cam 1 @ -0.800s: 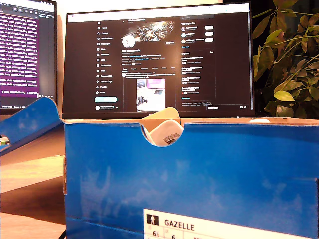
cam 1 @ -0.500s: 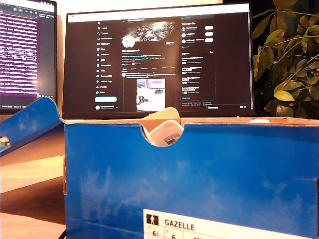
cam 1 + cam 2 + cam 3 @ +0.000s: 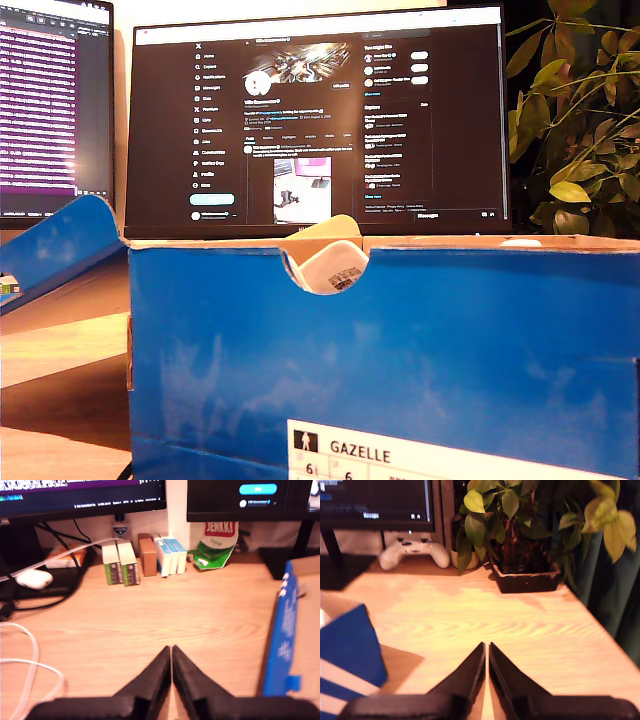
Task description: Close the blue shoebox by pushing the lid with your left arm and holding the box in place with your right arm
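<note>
While both of my jaw pairs sit pressed together over bare desk, the stock reads as follows.

Blue shoebox (image 3: pixel 400 350): fills the near foreground of the exterior view; top open; a white label reading GAZELLE (image 3: pixel 400 455) on its near wall.
Lid (image 3: pixel 55 245): blue, swung back and tilted up at the exterior view's left, not over the box.
Shoe (image 3: pixel 328 262): pale, showing through the half-round notch in the box's near wall.
My first gripper (image 3: pixel 171 652): fingers closed tip to tip, holding nothing, above the wooden desk (image 3: pixel 150 625); a blue edge with white marks (image 3: pixel 280 635) stands just beside it, which part of the box I cannot tell.
My second gripper (image 3: pixel 486 647): fingers closed tip to tip, holding nothing; a blue corner with white stripes (image 3: pixel 345 655) lies near.
Monitor (image 3: pixel 320 120): far side, behind the box, screen lit dark.
Second monitor (image 3: pixel 50 100): far, at the exterior view's left, purple text.
Potted plant (image 3: pixel 520 530): far side of the desk, dark tray.
Game controller (image 3: pixel 415 552): white, beside the plant, under the screen.
Small cartons (image 3: pixel 145 557): a row at the far edge, by a green and white bag (image 3: pixel 215 545).
White cable (image 3: pixel 25 660): looped on the desk.
</note>
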Robot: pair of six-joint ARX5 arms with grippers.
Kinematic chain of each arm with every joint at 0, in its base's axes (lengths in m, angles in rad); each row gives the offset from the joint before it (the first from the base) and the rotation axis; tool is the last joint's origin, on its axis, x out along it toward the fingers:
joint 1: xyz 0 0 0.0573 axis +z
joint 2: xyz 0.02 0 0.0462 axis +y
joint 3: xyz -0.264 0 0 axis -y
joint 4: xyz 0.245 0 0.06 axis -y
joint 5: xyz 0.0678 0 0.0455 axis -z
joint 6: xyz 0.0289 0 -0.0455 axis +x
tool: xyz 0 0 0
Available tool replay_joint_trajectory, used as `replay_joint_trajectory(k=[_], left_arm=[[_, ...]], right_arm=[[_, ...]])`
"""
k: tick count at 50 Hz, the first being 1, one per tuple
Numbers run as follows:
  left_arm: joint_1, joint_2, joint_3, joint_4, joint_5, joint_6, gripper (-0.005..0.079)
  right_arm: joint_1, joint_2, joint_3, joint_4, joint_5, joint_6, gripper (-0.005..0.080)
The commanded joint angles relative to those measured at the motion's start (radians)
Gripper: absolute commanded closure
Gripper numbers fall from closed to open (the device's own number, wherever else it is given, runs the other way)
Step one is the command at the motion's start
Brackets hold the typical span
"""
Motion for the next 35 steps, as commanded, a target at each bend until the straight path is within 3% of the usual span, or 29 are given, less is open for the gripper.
replay_joint_trajectory(k=[1,12,26,35], left_arm=[[-0.003,-0.007,-0.03,0.045,0.021,-0.046,0.0759],[-0.003,-0.007,0.037,0.105,0.125,-0.12,0.0759],[-0.003,0.053,0.193,0.043,0.199,-0.216,0.0761],[-0.003,0.198,0.274,-0.016,0.259,-0.215,0.0761]], right_arm=[[0.004,-0.006,-0.011,0.025,-0.006,0.034,0.0762],[0.004,-0.006,0.074,0.012,-0.027,0.094,0.0763],[0.005,0.015,0.266,-0.196,-0.029,0.142,0.0763],[0.004,0.094,0.357,-0.315,-0.125,0.161,0.0763]])
